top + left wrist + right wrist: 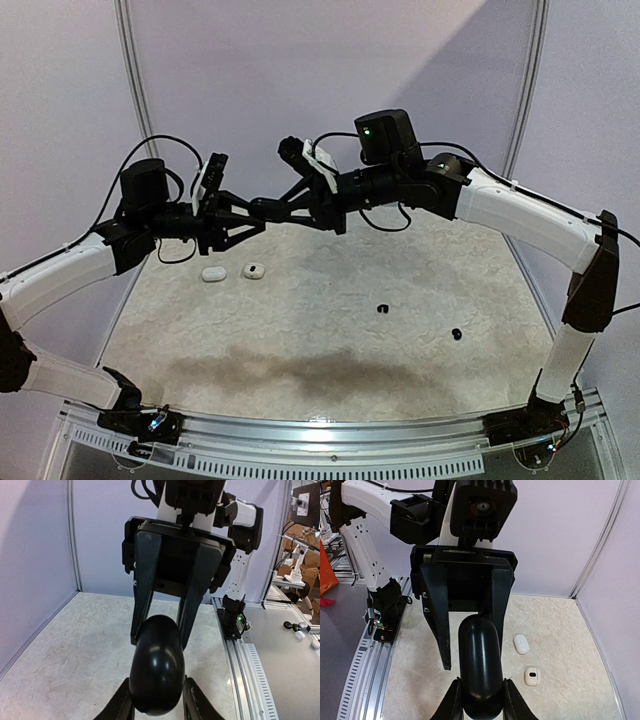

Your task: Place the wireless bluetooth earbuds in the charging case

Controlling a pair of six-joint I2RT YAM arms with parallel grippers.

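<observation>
Black case (479,670) in right tool (480,702)

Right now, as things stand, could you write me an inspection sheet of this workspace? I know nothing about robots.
Surface: pale mottled table top, with a darker band across its near part.
Job's things: black case held in the air between the two grippers; two black earbuds loose on the table; two white pieces side by side, bud or case too small to tell.
Clutter: nothing seen.
Grippers: right gripper shut on the black case; left gripper flanks its other end, grip unclear.
Cables: black cables loop off both wrists, above the table.
Surroundings: lilac walls; metal rail at the near edge; another bench beside it.
</observation>
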